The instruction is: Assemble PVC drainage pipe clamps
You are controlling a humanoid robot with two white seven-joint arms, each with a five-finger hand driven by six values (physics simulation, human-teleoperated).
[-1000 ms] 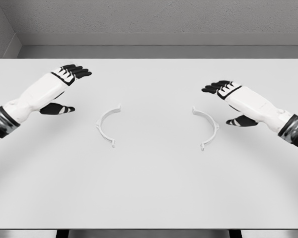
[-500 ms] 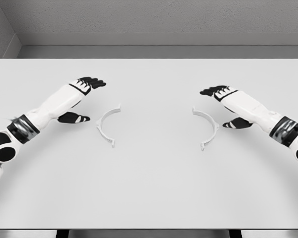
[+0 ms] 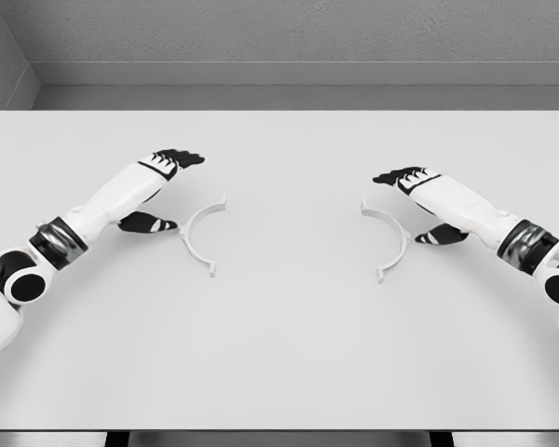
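So we're at the reach: left hand [image 3: 158, 191] and right hand [image 3: 419, 200] spread, empty, beside their clamp halves [image 3: 202, 239] [image 3: 388, 239]; next we grip each.

2 clamp halves [image 3: 202, 236] [image 3: 389, 237] apart on table [image 3: 279, 354]

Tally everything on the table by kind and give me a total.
Clamp halves, white half-rings: 2, the left clamp half and the right clamp half
Robot hands over the table: 2, the left hand and the right hand, both open, holding nothing
Total: 4
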